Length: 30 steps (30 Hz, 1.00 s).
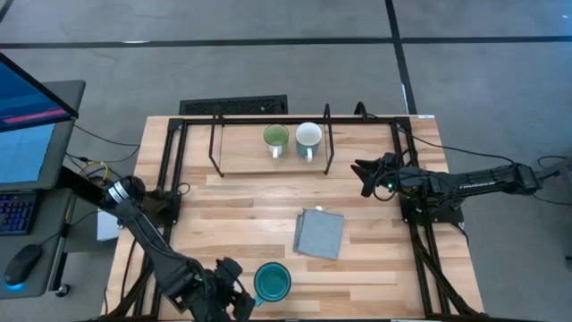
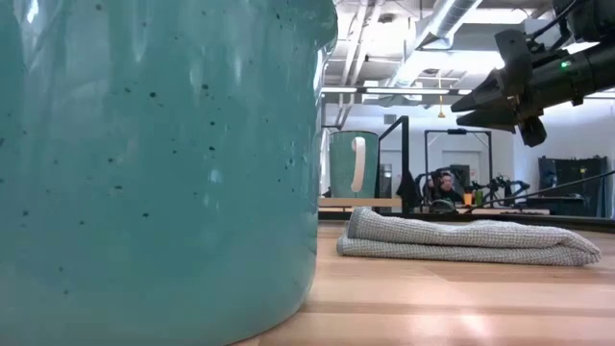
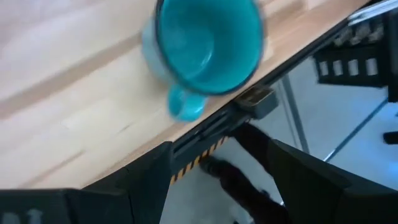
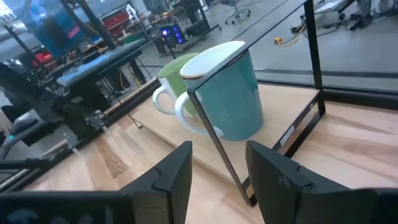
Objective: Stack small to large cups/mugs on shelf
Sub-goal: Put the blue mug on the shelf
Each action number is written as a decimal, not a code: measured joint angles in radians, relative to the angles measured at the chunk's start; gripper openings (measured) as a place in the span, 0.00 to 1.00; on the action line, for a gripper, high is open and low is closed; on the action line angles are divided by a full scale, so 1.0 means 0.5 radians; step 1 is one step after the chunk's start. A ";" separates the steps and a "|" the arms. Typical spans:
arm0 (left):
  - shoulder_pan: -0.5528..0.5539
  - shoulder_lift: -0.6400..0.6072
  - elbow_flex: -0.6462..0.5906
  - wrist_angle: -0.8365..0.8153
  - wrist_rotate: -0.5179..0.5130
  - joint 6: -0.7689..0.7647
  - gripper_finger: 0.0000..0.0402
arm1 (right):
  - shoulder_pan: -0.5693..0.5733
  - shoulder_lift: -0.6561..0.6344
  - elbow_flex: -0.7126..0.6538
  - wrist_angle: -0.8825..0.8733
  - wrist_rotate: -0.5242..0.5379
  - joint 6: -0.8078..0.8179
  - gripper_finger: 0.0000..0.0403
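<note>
High view: left gripper (image 1: pixel 239 300) is hovering with fingers apart, holding nothing, the teal mug (image 1: pixel 272 281) at its 3 o'clock; right gripper (image 1: pixel 365 174) is waiting, fingers spread, empty; shelf (image 1: pixel 241 154) is holding green mug (image 1: pixel 275 139) and white mug (image 1: pixel 308 139) side by side.

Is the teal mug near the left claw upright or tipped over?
Upright. The teal mug shows its round open mouth to the overhead camera, and the low view shows it standing on the table. It looks empty.

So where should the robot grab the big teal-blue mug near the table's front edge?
Probably by the rim of the big teal-blue mug, coming straight down. It stands upright, mouth open upward, so one finger could go inside the wall. The left gripper is right beside it.
</note>
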 joint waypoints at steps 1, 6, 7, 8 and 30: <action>-0.001 0.000 -0.038 0.040 0.027 -0.029 0.63 | 0.000 0.001 0.000 0.000 0.000 0.005 0.43; 0.006 0.031 -0.118 0.247 0.028 0.008 0.63 | 0.000 0.000 0.000 -0.002 -0.001 0.005 0.43; 0.012 0.042 -0.119 0.260 0.023 0.029 0.63 | 0.000 0.001 0.000 -0.005 -0.001 0.004 0.43; 0.018 0.066 -0.119 0.255 0.036 0.042 0.63 | 0.000 0.000 -0.001 -0.006 -0.001 0.005 0.43; 0.188 0.462 -0.097 0.330 0.292 -0.016 0.63 | -0.002 0.016 -0.001 -0.081 0.000 0.004 0.43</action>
